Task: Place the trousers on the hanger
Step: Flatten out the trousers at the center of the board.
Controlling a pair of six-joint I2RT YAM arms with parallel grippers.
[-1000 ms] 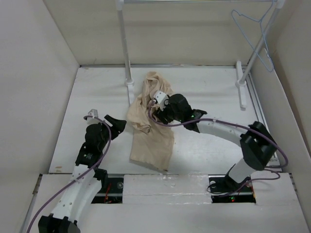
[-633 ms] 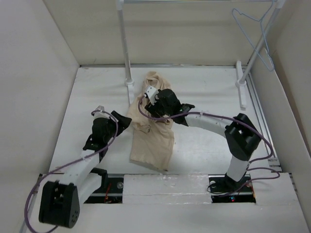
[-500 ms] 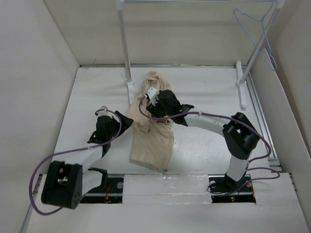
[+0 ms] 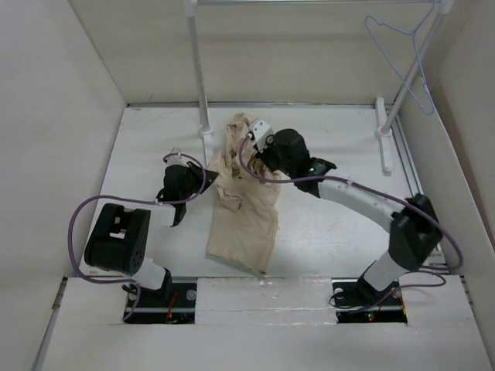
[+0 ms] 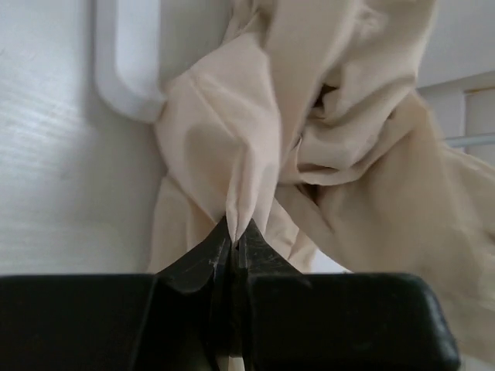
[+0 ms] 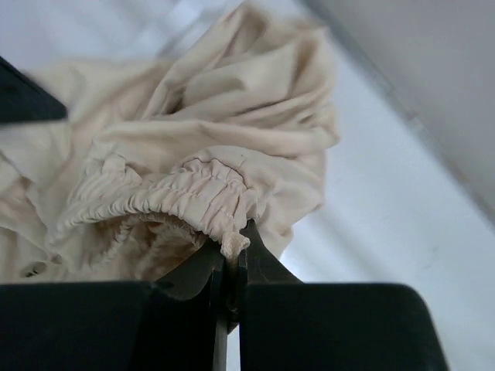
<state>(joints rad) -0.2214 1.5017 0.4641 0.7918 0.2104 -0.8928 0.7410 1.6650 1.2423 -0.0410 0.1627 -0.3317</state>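
Trousers (image 4: 244, 220) lying near-to-far, waistband far, in right claw (image 6: 234, 249)

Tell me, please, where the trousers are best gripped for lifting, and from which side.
Probably the gathered elastic waistband of the trousers, at their far end: a thick, firm, raised rim. Come from the right, jaws across the rim, as the right gripper pinches it; the left gripper is shut on a raised fold.

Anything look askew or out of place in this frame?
The hanger hangs tilted by the slanted rack pole, far right. The trousers lie bunched and wrinkled beside the left rack foot.
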